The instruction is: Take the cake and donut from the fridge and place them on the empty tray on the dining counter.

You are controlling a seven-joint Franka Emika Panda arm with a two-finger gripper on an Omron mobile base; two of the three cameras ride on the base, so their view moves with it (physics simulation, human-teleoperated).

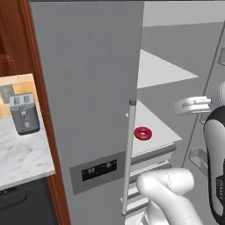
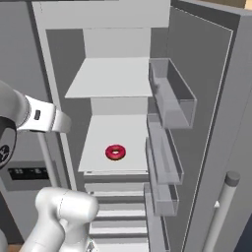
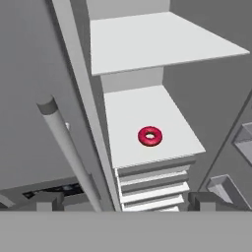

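Note:
The fridge [image 1: 88, 79] stands with its left door shut and its right door [image 2: 216, 128] swung open. The donut [image 1: 143, 133], a pink-red ring, lies alone near the front of the middle white shelf [image 2: 115, 133]; the same donut [image 2: 115, 152] sits at the shelf's centre in the right base view. In the hand view the donut [image 3: 150, 136] lies ahead of and above my gripper [image 3: 125, 202], well apart from it. The fingertips [image 3: 47, 201] stand wide, open, with nothing between them. The cake, the empty tray and the dining counter are out of view.
The shut door's long bar handle [image 1: 129, 154] rises just left of the opening. Clear door bins [image 2: 170, 93] line the open door. Drawers [image 2: 118, 206] stack below the donut's shelf. A toaster [image 1: 24, 113] stands on the marble worktop [image 1: 22, 158] at left.

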